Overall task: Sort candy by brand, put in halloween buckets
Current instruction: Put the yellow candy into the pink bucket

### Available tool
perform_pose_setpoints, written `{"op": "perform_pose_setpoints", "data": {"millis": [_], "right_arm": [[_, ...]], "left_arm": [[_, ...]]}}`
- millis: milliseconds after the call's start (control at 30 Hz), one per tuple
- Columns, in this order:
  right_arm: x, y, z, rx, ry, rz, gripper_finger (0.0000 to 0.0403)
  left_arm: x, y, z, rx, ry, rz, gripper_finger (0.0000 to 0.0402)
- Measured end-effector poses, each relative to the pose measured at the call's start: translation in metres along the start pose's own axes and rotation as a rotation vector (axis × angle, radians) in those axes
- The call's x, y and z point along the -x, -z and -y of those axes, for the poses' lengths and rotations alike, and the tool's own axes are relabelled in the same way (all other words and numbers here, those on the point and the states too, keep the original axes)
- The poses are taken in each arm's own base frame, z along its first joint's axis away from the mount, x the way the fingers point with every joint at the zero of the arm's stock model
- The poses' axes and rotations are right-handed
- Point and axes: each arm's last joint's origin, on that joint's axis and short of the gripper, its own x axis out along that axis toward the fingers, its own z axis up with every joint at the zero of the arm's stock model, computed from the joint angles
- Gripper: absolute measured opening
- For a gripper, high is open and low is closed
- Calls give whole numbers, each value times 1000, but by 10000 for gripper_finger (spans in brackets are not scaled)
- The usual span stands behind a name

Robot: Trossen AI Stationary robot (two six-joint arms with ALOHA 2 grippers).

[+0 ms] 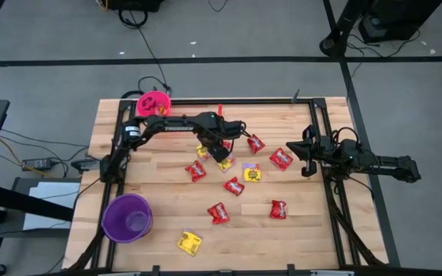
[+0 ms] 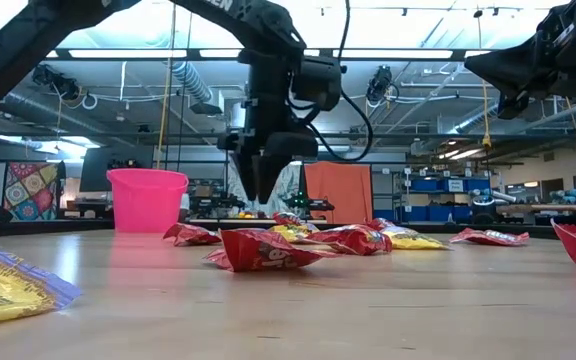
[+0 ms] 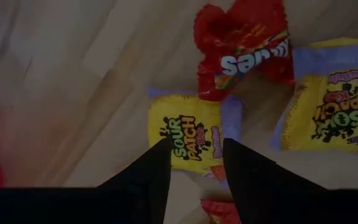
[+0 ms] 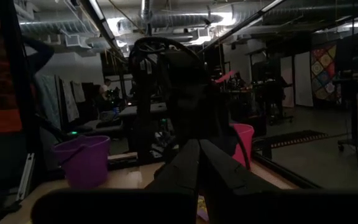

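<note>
My left gripper point(image 3: 194, 144) hangs open, pointing down, just above a yellow candy packet point(image 3: 188, 130) in the cluster at the middle of the table; in the low view its fingertips point(image 2: 261, 192) are clear of the candy. A red packet point(image 3: 247, 46) and a second yellow packet point(image 3: 331, 109) lie just beyond it. More red and yellow packets point(image 1: 234, 185) lie flat on the wood. The pink bucket point(image 1: 154, 102) stands at the far left edge, the purple bucket point(image 1: 127, 217) at the near left. My right gripper point(image 1: 307, 153) waits shut at the table's right side.
A black frame rail point(image 1: 206, 100) runs around the tabletop. One yellow packet point(image 1: 189, 243) lies alone near the front edge, right of the purple bucket. Bare wood lies between the candy cluster and the left rail. A person point(image 4: 5, 93) stands in the room beyond the table.
</note>
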Motion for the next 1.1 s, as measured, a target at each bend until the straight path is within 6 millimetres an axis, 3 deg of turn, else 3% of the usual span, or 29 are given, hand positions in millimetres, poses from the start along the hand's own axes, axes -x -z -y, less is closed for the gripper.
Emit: {"op": "perform_pose_setpoints", "data": {"millis": [500, 1100], "right_arm": [[0, 0, 0, 0, 0, 0, 22], [0, -2, 0, -32, -2, 18, 22]], "left_arm": [[-12, 5, 1, 23, -2, -20, 203], [-44, 14, 5, 27, 62, -40, 204]]}}
